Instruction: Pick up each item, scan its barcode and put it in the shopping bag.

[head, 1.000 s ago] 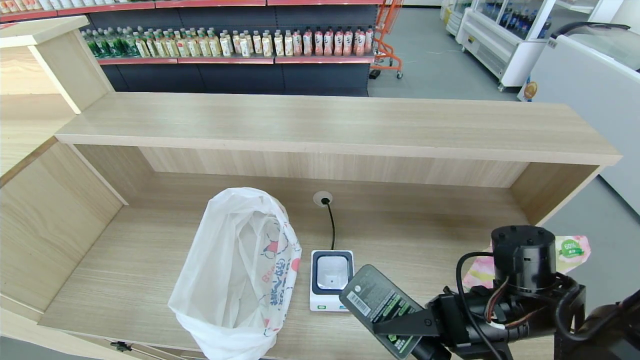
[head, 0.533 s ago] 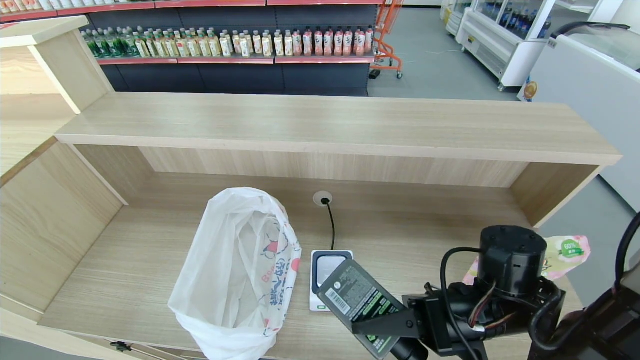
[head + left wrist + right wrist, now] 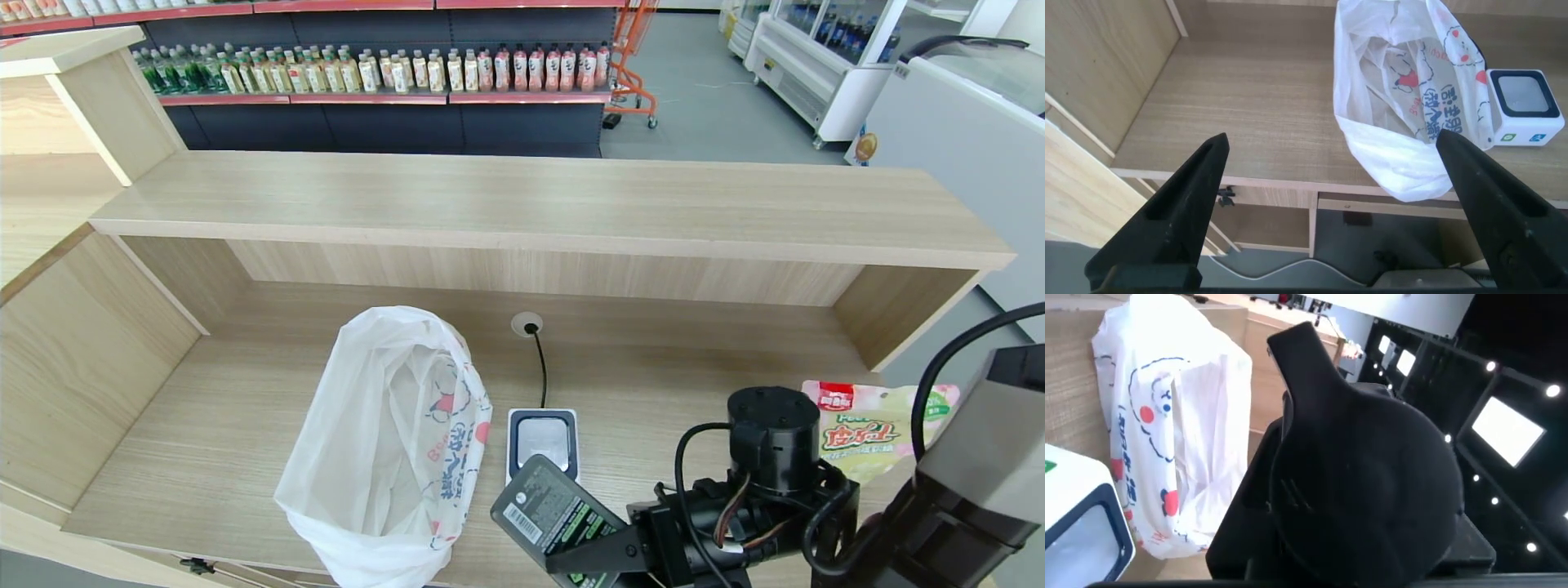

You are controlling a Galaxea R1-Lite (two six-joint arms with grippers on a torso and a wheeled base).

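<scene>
One dark packet (image 3: 543, 514) pinched by the right end effector (image 3: 592, 549), barcode facing up.
Packet hangs at the scanner's (image 3: 542, 438) near edge, right of the shopping bag (image 3: 392, 441) on the desk (image 3: 204, 441). Left end effector (image 3: 1331, 139) spread, on the bag's near side.

place: shop
shelf: red-edged dark shelf (image 3: 367, 99) of plastic drink bottles (image 3: 457, 72)
counter: pale wooden checkout counter (image 3: 531, 204)
</scene>
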